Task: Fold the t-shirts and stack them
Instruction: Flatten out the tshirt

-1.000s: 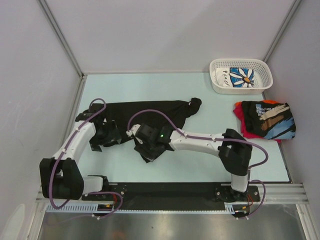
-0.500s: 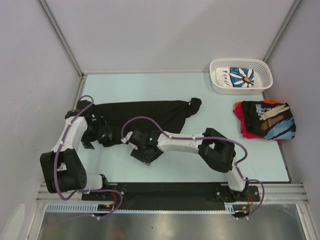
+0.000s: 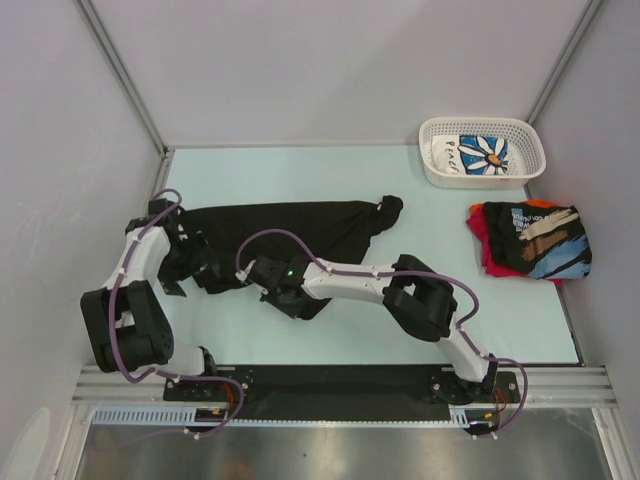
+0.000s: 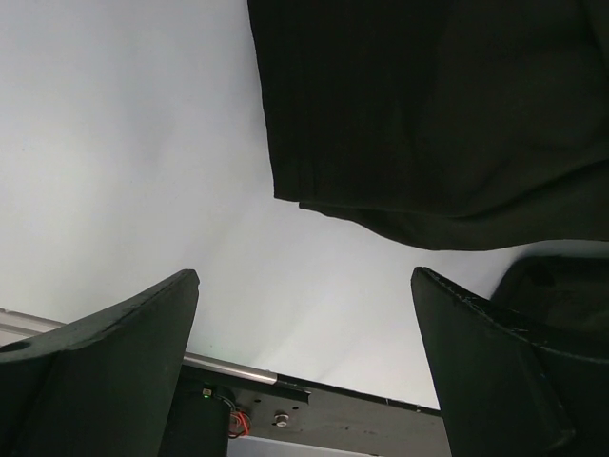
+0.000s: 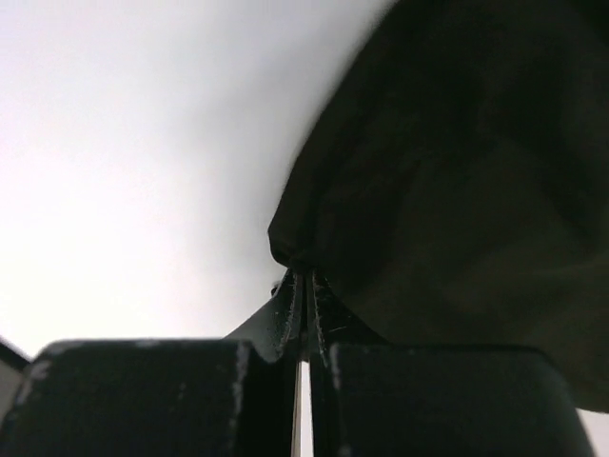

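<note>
A black t-shirt (image 3: 300, 225) lies spread and rumpled on the pale table, left of centre. My right gripper (image 3: 258, 272) is at its near-left edge, shut on a pinched fold of the black cloth (image 5: 447, 171); in the right wrist view the right gripper (image 5: 303, 278) has its jaws together on that fold. My left gripper (image 3: 190, 262) is by the shirt's left side. In the left wrist view the left gripper (image 4: 304, 286) stands open over bare table, and the shirt's hem (image 4: 428, 114) lies just beyond its tips.
Folded t-shirts (image 3: 530, 240) are stacked at the right, a black printed one on a red one. A white lattice basket (image 3: 482, 123) at the back right holds a white daisy-print shirt (image 3: 482, 153). Grey walls close in on three sides.
My right gripper came down at the shirt's near edge and closed on the cloth. My left arm drew back toward the left wall, its jaws still open.
</note>
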You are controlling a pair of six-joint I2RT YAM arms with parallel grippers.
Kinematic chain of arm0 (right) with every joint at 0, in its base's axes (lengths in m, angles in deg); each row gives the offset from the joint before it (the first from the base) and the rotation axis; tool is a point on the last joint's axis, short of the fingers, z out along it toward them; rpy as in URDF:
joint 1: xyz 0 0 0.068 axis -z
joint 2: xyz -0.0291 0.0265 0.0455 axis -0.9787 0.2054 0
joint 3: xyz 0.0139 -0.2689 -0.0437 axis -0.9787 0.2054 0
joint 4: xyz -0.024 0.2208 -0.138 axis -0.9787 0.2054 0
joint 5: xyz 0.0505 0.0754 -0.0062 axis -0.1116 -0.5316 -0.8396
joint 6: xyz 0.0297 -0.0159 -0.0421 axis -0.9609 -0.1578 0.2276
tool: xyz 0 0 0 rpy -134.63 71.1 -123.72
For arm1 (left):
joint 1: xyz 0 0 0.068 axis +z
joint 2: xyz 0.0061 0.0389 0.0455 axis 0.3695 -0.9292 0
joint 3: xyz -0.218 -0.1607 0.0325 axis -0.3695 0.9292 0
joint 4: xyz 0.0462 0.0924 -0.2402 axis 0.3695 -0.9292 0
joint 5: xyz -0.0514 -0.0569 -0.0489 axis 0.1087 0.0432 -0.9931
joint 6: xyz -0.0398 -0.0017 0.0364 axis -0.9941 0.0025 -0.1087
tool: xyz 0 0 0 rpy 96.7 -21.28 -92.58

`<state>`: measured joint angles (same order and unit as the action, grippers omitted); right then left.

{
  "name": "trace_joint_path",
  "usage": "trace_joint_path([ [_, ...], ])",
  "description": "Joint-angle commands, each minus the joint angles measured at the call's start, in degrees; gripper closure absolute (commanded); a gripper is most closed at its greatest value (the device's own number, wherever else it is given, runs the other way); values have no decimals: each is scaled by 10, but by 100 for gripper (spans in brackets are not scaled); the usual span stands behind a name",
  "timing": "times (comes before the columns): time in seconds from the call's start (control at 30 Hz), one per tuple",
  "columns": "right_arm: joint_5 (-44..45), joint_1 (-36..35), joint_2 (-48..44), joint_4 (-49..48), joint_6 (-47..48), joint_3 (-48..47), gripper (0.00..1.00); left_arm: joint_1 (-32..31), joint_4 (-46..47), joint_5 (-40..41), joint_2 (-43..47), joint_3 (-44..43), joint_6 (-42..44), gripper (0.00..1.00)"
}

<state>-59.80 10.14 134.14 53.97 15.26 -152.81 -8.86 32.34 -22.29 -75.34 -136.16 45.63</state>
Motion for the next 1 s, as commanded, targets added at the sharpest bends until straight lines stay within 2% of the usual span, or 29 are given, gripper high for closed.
trace_joint_path([
  [0.0,75,63,-12,29,-14,-1,100,5,24,-19,14,3,3,0],
  [0.23,155,130,-93,4,-19,11,100,5,34,-28,-8,-35,0,3],
  [0.37,175,161,-154,-45,-25,34,100,5,37,-41,-32,-62,4,4],
  [0.67,280,182,-177,-123,-1,10,100,-1,49,-72,-81,-97,17,5],
  [0.87,376,191,-184,-230,47,13,100,-3,65,-90,-84,-127,23,5],
  [0.97,385,201,-175,-265,74,-4,100,-3,65,-60,-84,-147,25,5],
])
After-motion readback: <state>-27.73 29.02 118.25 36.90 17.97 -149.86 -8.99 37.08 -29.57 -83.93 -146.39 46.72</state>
